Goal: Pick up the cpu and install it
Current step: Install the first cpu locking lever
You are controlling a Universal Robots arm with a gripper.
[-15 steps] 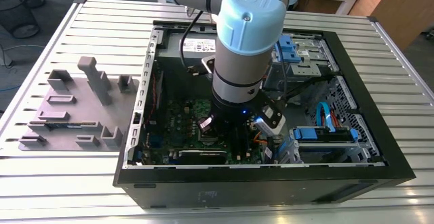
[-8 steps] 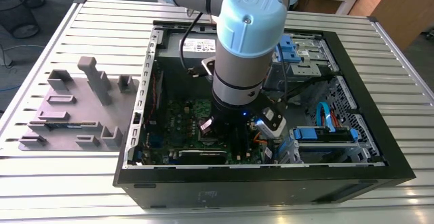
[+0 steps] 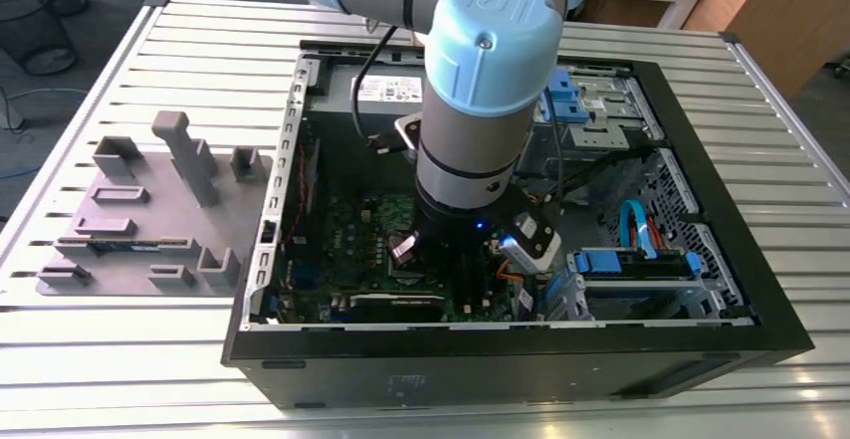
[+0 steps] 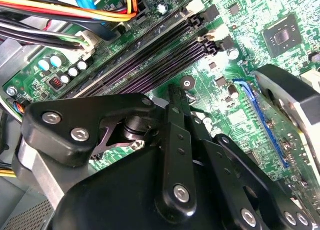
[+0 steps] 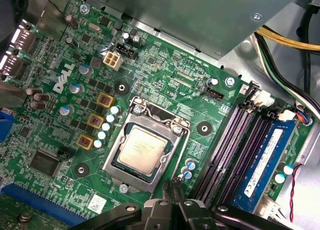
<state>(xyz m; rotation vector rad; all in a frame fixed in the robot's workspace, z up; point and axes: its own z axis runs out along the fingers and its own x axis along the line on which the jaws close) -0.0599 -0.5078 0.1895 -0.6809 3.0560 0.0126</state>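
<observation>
First wrist view: cpu (image 5: pixel 143 151) seated flat in socket frame (image 5: pixel 146 149), just beyond gripper (image 5: pixel 175 187); fingers together, empty.

The robot arm (image 3: pixel 465 130) is a silver-grey tube with pale blue round caps at its joints and a black band near the wrist. The gripper (image 4: pixel 176 98) is matte black, built of flat linked bars fastened with shiny silver screws.
</observation>
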